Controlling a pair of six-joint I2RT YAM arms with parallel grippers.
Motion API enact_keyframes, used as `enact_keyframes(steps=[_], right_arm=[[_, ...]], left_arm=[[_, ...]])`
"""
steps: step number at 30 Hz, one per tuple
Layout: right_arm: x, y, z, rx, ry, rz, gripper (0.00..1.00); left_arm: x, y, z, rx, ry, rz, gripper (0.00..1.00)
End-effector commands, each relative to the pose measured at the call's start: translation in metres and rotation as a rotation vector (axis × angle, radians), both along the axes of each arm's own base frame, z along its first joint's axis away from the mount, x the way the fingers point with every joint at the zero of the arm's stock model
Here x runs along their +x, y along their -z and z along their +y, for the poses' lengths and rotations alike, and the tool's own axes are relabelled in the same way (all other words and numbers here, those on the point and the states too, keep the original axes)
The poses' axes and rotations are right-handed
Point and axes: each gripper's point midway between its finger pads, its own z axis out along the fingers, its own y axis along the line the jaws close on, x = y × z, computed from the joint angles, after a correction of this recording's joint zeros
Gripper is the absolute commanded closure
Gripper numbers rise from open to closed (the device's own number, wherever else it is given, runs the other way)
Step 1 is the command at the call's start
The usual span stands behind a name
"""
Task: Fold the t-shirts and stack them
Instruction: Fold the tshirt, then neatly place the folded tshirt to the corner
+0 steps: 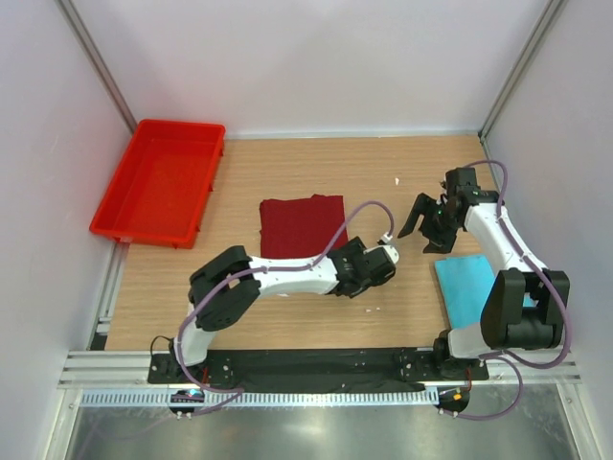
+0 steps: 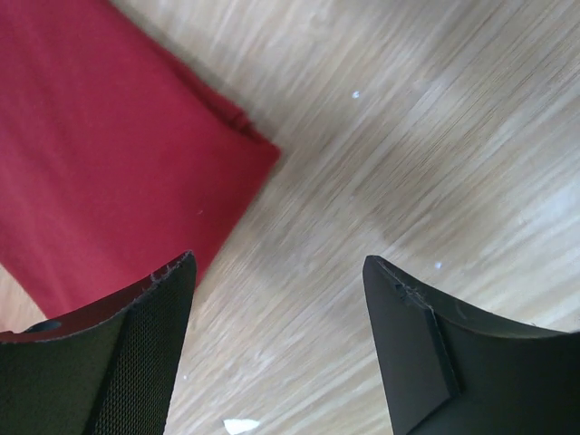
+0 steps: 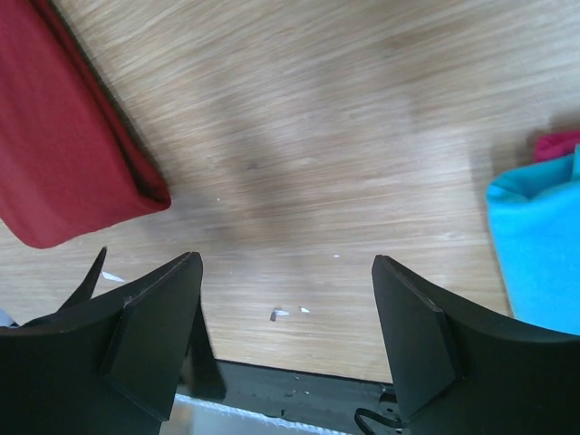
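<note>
Maroon t-shirt (image 1: 302,226): dark red, plain, no print.
Turquoise t-shirt (image 1: 466,287): solid blue-green. A sliver of pink cloth (image 3: 562,145) shows at its edge.
Tray (image 1: 161,182): bright red.
Table (image 1: 383,172): pale wood, fine streaked grain, white flecks.
Left claw (image 2: 276,344), right claw (image 3: 285,335): black.
Cables (image 1: 350,218): purple.

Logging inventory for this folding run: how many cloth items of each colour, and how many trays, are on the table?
Maroon t-shirt: 1
Turquoise t-shirt: 1
Pink cloth, only an edge showing: 1
Red tray: 1
Total: 4
</note>
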Motion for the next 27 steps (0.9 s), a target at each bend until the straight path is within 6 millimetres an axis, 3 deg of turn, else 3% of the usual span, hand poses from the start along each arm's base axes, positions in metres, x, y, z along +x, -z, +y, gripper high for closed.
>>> enact_keyframes(steps=[1,7,11,16,27], right_arm=[[-0.008,-0.013,0.0,0.008,-0.006,-0.042,0.18],[-0.014,-0.016,0.003,0.029,-0.009,-0.059,0.18],[-0.017,-0.011,0.003,0.032,-0.017,-0.05,0.18],[-0.016,-0.008,0.001,0.031,-0.012,-0.044,0.18],[-0.002,-0.002,0.001,0.075,0.028,-0.04,0.14]], left_arm=[[0.021,-0.016,-0.02,-0.005,0.019,-0.122,0.25],[0.033,0.004,-0.024,0.098,0.063,-0.172,0.27],[0.035,0.019,-0.023,0.169,0.102,-0.171,0.33],[0.039,0.035,-0.01,0.209,0.09,-0.136,0.4],[0.055,0.04,-0.013,0.167,0.102,-0.108,0.69]])
